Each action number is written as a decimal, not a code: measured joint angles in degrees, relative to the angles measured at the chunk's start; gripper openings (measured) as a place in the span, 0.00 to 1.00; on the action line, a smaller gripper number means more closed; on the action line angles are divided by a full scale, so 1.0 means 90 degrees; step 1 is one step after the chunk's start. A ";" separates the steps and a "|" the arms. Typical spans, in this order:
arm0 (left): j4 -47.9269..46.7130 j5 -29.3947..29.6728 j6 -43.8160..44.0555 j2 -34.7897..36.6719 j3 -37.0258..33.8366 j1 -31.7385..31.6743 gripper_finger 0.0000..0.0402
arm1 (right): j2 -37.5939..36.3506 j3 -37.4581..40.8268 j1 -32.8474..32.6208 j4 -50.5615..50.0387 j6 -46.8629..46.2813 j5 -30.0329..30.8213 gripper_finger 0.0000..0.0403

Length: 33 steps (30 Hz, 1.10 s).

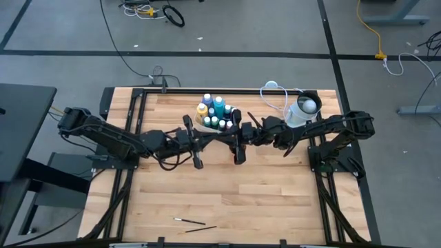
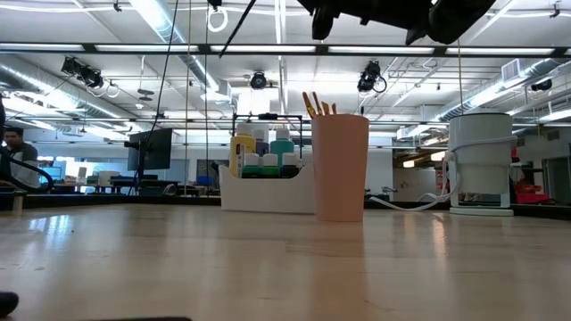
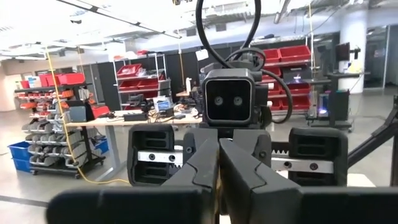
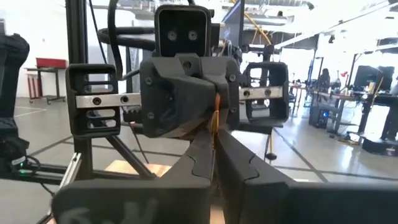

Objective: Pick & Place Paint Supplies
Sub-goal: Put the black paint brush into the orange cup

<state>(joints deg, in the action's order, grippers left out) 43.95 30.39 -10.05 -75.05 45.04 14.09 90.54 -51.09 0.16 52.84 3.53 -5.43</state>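
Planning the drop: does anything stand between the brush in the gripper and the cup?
Nothing visible does: the right gripper pinches the brush above the table, near the cup.

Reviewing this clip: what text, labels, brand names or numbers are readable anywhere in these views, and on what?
None can be read.
Paint bottles in the white caddy: any labels are too small to read.
Pink cup and white-and-grey container: no print shows.
Red storage bins in the room behind: no legible labels.
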 joint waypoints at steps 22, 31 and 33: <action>-0.1440 0.2233 -0.0410 0.0058 0.0005 0.1071 0.32 | -0.2697 0.0001 -0.0196 -0.5979 -0.0425 0.0818 0.00; -0.2468 0.2210 0.0738 0.0058 0.0002 0.1116 0.32 | -0.2606 0.1147 -0.0466 -0.4819 -0.0466 0.1878 0.00; -0.2855 0.2153 0.1073 0.0058 0.0002 0.1116 0.31 | -0.2603 0.1463 -0.0466 -0.4390 -0.0450 0.1875 0.01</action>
<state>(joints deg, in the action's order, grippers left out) 18.26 49.76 -0.39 -74.52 45.06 24.14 67.11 -37.92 -4.03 13.33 -0.52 11.44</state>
